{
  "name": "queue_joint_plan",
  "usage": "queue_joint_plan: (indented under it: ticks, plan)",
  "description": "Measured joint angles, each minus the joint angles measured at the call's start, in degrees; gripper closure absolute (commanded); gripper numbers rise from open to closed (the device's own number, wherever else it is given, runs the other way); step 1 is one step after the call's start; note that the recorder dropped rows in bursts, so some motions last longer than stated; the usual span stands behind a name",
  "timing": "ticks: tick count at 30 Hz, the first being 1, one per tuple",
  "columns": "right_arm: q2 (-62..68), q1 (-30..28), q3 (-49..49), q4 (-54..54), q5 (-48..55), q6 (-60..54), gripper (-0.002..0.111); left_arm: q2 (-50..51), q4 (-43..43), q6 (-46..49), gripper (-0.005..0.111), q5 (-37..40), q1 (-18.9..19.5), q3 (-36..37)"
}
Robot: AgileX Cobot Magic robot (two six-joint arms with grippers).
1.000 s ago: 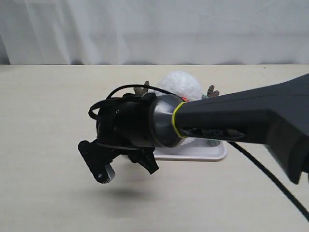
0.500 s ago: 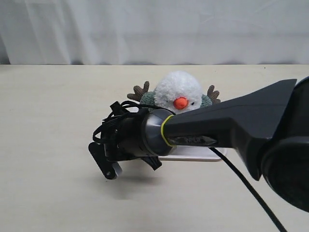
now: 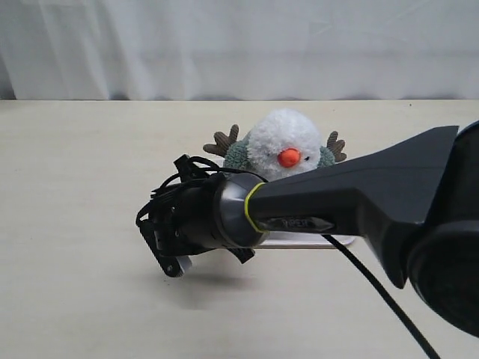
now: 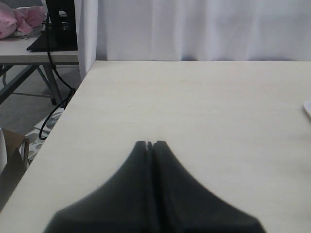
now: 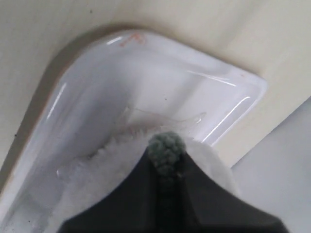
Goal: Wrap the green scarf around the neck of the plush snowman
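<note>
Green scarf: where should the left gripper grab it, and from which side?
Probably the green scarf where it bunches left of the plush snowman's head in the exterior view, coming from that side. It bulges clear of the plush there; the right gripper pinches a tuft and its arm blocks the front.

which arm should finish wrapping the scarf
Right. The right tool is shut on the green scarf at the plush snowman, above the tray; the left tool is shut on nothing, off over the table.
</note>
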Motion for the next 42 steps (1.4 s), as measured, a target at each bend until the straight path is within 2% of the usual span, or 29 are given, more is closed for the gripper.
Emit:
queue_joint_plan:
  ticks: [8,15,21,25,28,31,36,42]
  plan:
    - [-5.1,0.0,0.0,0.2,-0.1,4.3,0.104,0.0,0.0,0.0,0.107,0.0,0.0,0.0]
    - [-8.6,0.0,0.0,15.6,-1.0,-0.8,0.104,0.0,0.0,0.0,0.107,0.0,0.0,0.0]
    - [-10.5,0.0,0.0,24.7,-0.7,-6.6,0.104,0.0,0.0,0.0,0.107,0.0,0.0,0.0]
    - [-10.5,-1.4,1.5,25.2,-1.2,-7.5,0.104,0.0,0.0,0.0,0.107,0.0,0.0,0.0]
    - [-10.5,-6.0,4.1,25.2,-1.6,-7.8,0.104,0.0,0.0,0.0,0.107,0.0,0.0,0.0]
    - [-10.5,-8.2,4.4,26.0,-1.8,-7.8,0.104,0.0,0.0,0.0,0.107,0.0,0.0,0.0]
    - [-10.5,-8.3,6.7,31.2,-4.5,-12.7,0.104,0.0,0.0,0.0,0.107,0.0,0.0,0.0]
    - [-10.5,-8.4,10.2,29.8,-7.0,-14.5,0.104,0.0,0.0,0.0,0.107,0.0,0.0,0.0]
